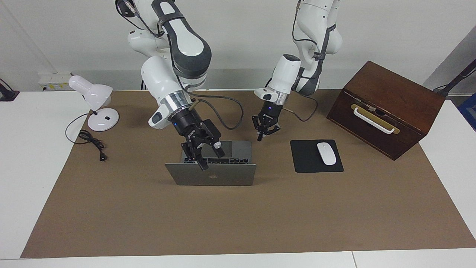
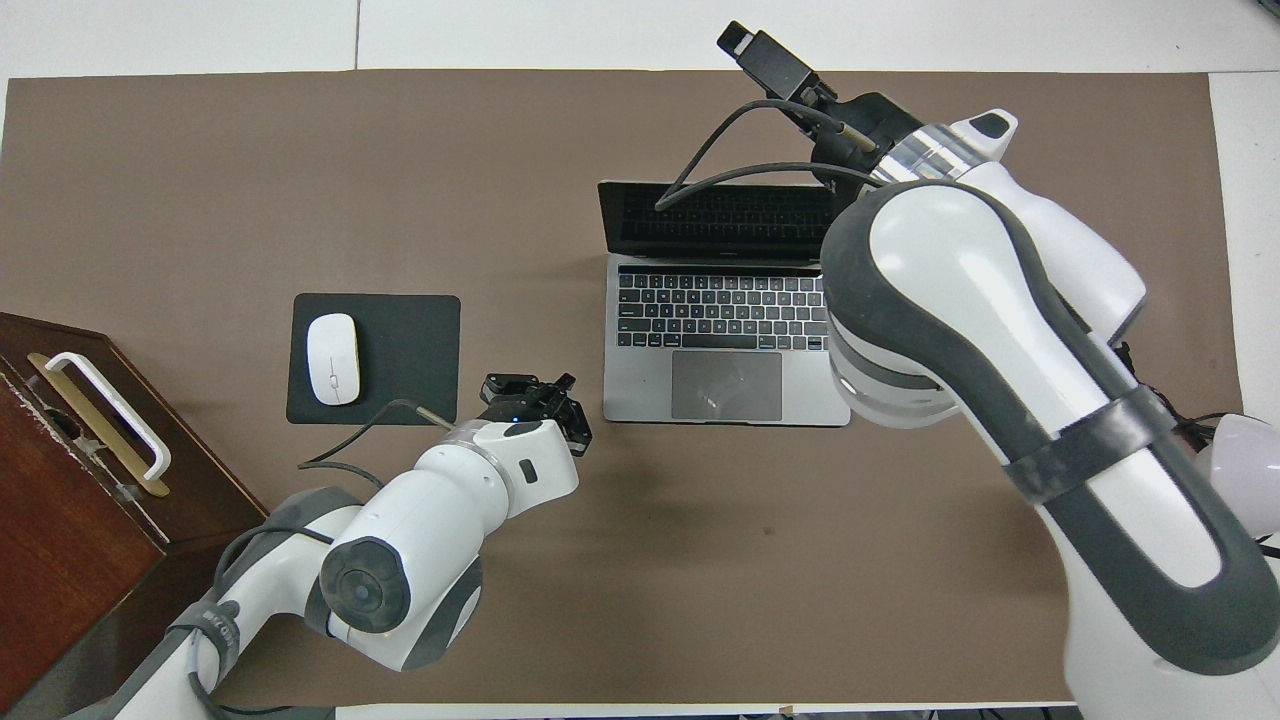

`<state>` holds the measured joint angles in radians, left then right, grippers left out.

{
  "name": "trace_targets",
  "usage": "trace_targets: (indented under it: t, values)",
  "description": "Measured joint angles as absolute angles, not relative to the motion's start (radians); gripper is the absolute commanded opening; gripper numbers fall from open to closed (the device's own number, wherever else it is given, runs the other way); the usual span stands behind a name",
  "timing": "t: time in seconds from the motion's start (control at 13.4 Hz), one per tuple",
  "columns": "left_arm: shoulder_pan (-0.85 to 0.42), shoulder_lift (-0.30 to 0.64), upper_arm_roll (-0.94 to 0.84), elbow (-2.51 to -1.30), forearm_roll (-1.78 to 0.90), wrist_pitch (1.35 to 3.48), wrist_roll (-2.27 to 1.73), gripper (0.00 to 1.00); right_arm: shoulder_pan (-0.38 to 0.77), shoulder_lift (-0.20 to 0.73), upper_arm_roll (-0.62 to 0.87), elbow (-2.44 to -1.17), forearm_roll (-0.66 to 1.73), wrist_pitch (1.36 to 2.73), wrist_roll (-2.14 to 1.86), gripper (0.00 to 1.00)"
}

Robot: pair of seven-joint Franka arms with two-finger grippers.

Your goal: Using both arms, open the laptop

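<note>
The silver-grey laptop (image 1: 212,176) stands open on the brown mat, its lid upright with the apple logo on the back. Its keyboard and trackpad show in the overhead view (image 2: 725,385). My right gripper (image 1: 210,156) is open and empty, held high, just beyond the lid's top edge. In the overhead view its fingers show past the lid. My left gripper (image 1: 266,136) is open and empty. It hangs over the mat beside the laptop's near corner at the left arm's end, apart from it, and shows in the overhead view (image 2: 530,388).
A black mouse pad (image 1: 308,163) with a white mouse (image 1: 326,153) lies beside the laptop toward the left arm's end. A brown wooden box (image 1: 386,96) with a white handle stands past it. A white desk lamp (image 1: 95,98) and its cable (image 1: 91,143) are at the right arm's end.
</note>
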<state>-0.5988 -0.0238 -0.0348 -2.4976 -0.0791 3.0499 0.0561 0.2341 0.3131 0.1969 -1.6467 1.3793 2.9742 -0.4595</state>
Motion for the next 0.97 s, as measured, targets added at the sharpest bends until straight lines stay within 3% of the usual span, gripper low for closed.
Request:
trace_targets:
  t: [0.3, 0.52, 0.6, 0.67, 0.75, 0.97]
  values:
    - [-0.549, -0.148, -0.033, -2.463, -0.079, 2.738, 0.056, 0.0, 0.16, 0.312, 0.171, -1.628, 1.065, 2.792, -0.322, 1.0]
    - [-0.493, -0.214, -0.033, -2.33, -0.079, 2.398, 0.058, 0.0, 0.127, 0.31, 0.163, -1.575, 0.817, 2.66, -0.176, 1.0]
    - [-0.476, -0.225, -0.033, -2.28, -0.079, 2.3, 0.059, 0.08, 0.111, 0.309, 0.163, -1.554, 0.752, 2.602, -0.149, 1.0]
    - [-0.459, -0.23, -0.033, -2.239, -0.079, 2.225, 0.059, 0.31, 0.093, 0.308, 0.162, -1.531, 0.698, 2.543, -0.134, 1.0]
    - [-0.441, -0.233, -0.032, -2.207, -0.079, 2.166, 0.059, 0.99, 0.075, 0.307, 0.162, -1.504, 0.652, 2.477, -0.125, 1.0]
    - [-0.379, -0.239, -0.032, -2.161, -0.079, 2.066, 0.06, 1.0, 0.042, 0.295, 0.158, -1.433, 0.534, 2.278, -0.082, 1.0]
